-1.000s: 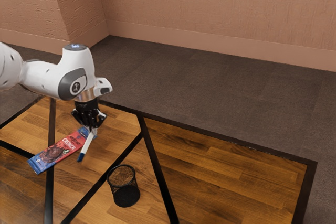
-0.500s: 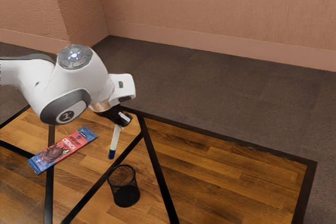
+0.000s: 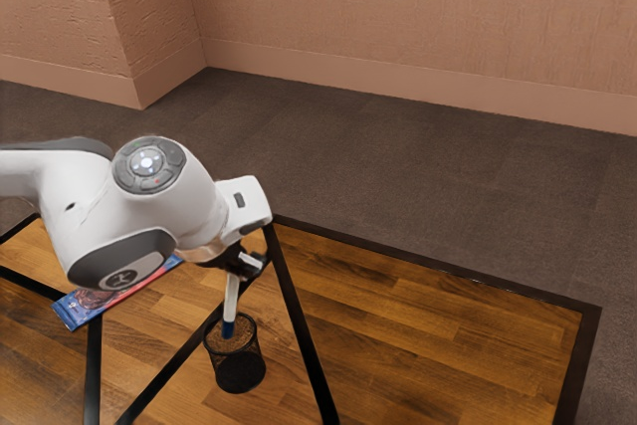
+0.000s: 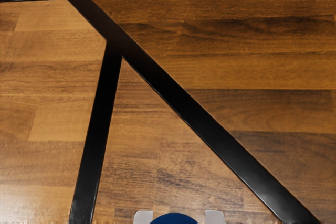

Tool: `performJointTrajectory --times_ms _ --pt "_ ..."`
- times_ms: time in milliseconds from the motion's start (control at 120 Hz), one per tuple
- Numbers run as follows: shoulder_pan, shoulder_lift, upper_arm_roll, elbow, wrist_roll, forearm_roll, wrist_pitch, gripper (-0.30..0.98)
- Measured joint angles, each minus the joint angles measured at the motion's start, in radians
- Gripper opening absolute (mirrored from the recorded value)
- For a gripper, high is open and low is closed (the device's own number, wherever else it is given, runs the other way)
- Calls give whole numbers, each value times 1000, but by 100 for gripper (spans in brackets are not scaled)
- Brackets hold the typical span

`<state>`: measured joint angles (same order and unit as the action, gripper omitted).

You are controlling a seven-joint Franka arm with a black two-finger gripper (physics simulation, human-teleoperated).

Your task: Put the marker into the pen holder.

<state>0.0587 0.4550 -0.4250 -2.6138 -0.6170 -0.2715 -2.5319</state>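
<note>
- My gripper (image 3: 239, 270) pinches the marker (image 3: 231, 298); the wrist view shows a rounded blue part between two pale tips (image 4: 214, 217).
- The marker hangs below my gripper, slightly tilted, blue end down; the exterior view puts that end at the mouth of the pen holder (image 3: 240, 371), above or just inside, I can't tell which.
- Half a second ago it hung short of the holder; my hand has moved toward it and lower.
- My arm now covers part of the chocolate bar (image 3: 84, 309) on the table (image 3: 428, 345).
</note>
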Motion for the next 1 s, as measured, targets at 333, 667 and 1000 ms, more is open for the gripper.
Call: performJointTrajectory --times_ms 333,667,1000 --pt "44 -28 -35 32 -76 30 42 46" --pt "100 -432 223 903 52 83 598 64" --pt "230 -470 328 1133 281 121 951 68"
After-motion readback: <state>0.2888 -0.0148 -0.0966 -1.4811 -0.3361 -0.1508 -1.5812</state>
